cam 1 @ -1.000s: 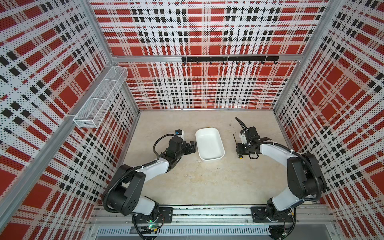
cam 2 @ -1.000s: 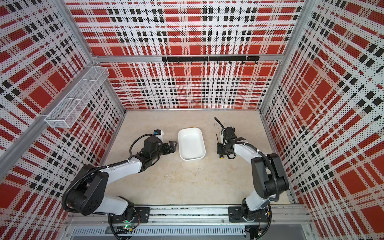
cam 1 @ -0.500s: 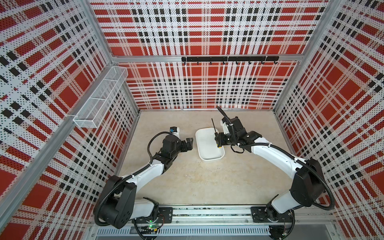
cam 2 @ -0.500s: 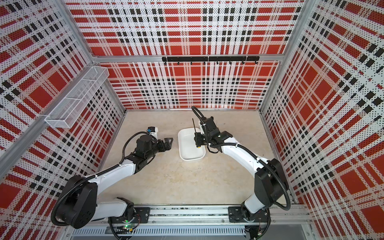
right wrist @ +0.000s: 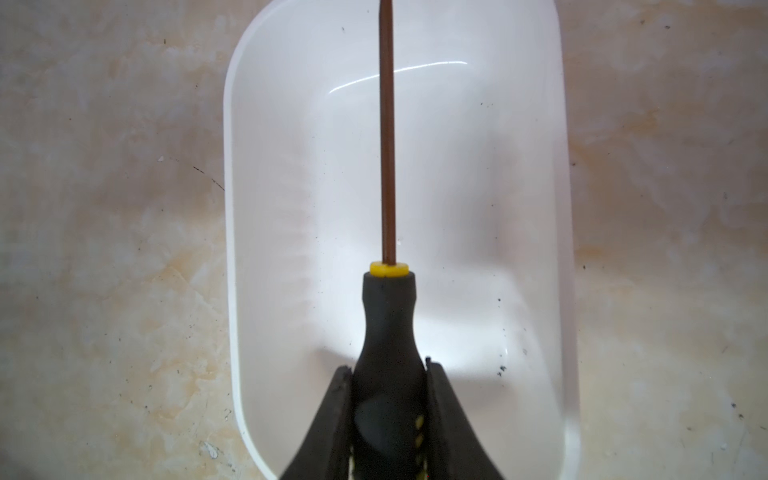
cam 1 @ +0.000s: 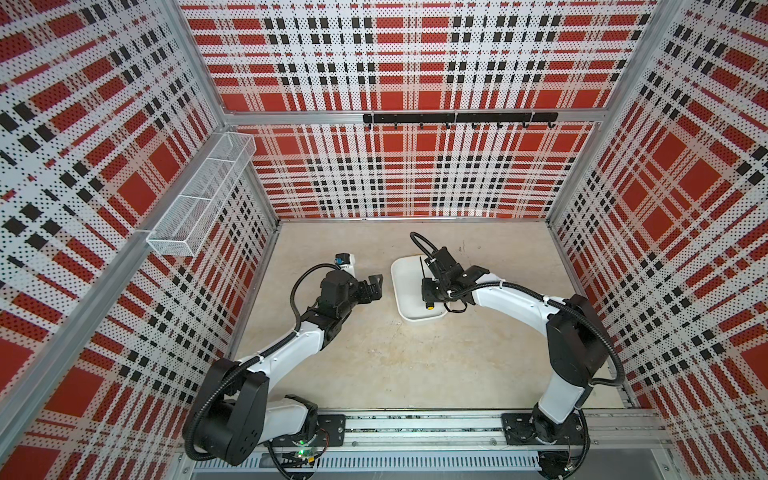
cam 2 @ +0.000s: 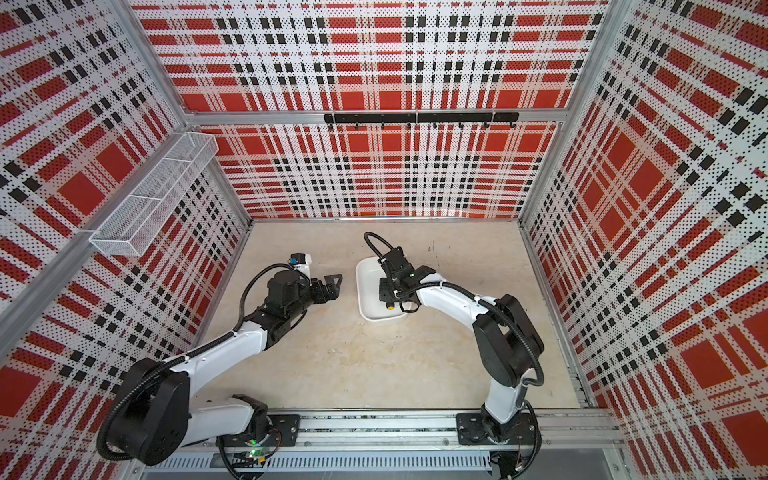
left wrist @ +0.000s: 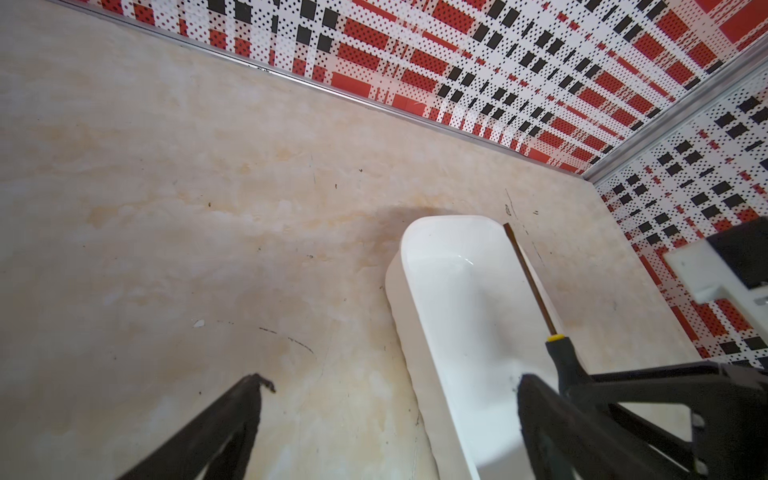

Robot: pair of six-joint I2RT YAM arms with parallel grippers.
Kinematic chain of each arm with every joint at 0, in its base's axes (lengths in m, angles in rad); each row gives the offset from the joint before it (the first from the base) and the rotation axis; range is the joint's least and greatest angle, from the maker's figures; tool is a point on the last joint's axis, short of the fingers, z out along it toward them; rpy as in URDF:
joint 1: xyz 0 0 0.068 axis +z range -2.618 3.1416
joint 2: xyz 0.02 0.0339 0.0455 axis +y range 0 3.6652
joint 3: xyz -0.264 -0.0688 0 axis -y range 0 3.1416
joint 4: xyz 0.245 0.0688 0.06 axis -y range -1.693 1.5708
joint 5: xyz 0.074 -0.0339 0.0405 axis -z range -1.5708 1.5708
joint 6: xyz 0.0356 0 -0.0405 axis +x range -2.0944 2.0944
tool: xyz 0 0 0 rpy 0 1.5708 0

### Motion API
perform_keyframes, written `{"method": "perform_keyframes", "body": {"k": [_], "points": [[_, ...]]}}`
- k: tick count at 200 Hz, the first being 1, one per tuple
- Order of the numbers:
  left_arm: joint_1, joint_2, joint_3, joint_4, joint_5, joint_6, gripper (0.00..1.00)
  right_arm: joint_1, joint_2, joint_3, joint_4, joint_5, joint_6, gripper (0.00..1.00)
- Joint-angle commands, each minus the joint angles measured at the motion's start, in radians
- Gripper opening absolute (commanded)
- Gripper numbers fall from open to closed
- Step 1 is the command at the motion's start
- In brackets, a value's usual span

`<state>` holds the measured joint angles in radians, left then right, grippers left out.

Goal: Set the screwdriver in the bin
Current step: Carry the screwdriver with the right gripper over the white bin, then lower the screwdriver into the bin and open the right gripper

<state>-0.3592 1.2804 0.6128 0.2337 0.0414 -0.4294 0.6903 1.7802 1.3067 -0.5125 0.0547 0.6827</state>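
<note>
In both top views the right gripper (cam 1: 427, 289) is over the bin (cam 1: 405, 291), and the left gripper (cam 1: 376, 286) is just beside it, above the surface (cam 1: 395, 365). In the left wrist view the left jaws stand wide apart with nothing between them. In the right wrist view the right jaws are pressed on the black handle of the screwdriver (cam 1: 431, 308), and its thin shaft points along the bin, above its inside

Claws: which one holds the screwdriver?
The right claw, shut on the screwdriver over the bin. The left claw is open and empty.
</note>
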Motion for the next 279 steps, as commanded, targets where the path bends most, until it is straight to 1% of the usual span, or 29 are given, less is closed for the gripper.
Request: {"method": "perform_keyframes", "body": {"k": [1, 67, 205, 224, 256, 279], "points": [[0.008, 0.003, -0.009, 0.004, 0.007, 0.02, 0.98, 0.005, 0.03, 0.038, -0.016, 0.04, 0.02, 0.0], [0.011, 0.023, -0.007, 0.009, 0.013, 0.02, 0.98, 0.009, 0.106, 0.065, -0.022, 0.045, 0.028, 0.0], [0.011, 0.032, -0.014, 0.011, 0.02, 0.022, 0.98, 0.023, 0.182, 0.109, -0.055, 0.064, 0.021, 0.0], [0.011, 0.038, -0.007, 0.009, 0.022, 0.022, 0.98, 0.024, 0.182, 0.106, -0.053, 0.066, 0.021, 0.04], [0.01, 0.043, -0.002, 0.009, 0.029, 0.018, 0.98, 0.026, 0.185, 0.108, -0.054, 0.065, 0.015, 0.07], [0.009, 0.042, -0.004, 0.009, 0.03, 0.016, 0.98, 0.026, 0.185, 0.108, -0.054, 0.066, 0.015, 0.14]]}}
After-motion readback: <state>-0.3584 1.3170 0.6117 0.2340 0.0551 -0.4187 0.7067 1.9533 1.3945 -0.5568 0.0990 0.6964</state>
